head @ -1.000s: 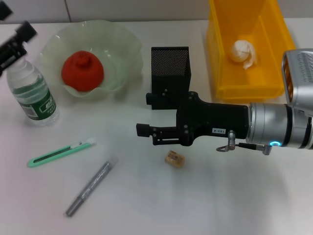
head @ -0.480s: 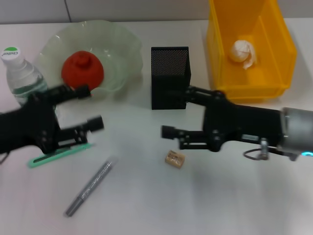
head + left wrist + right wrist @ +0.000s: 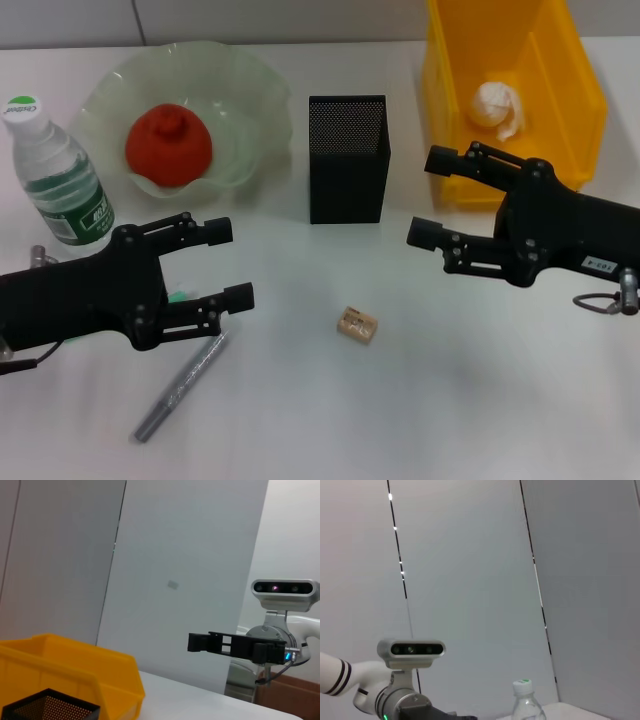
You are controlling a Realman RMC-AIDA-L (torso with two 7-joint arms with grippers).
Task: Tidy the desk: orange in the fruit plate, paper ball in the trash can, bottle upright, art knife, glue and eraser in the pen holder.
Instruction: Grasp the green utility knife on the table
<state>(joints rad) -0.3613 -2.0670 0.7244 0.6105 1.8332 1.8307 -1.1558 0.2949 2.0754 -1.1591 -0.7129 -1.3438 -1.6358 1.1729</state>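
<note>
Left gripper, lower left of frame: jaws wide, over the green art knife and grey glue pen. Right gripper, centre right: jaws wide, empty, beside the black mesh pen holder. Small tan eraser lies between on the white counter.

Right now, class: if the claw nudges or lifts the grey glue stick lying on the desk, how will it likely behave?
The glue stick looks like a thin, stiff cylinder lying flat, so a sideways push would probably roll it. It seems light, so lifting should be easy. Its smooth grey body may slip unless the left claw, open well above it, closes squarely across it.
</note>
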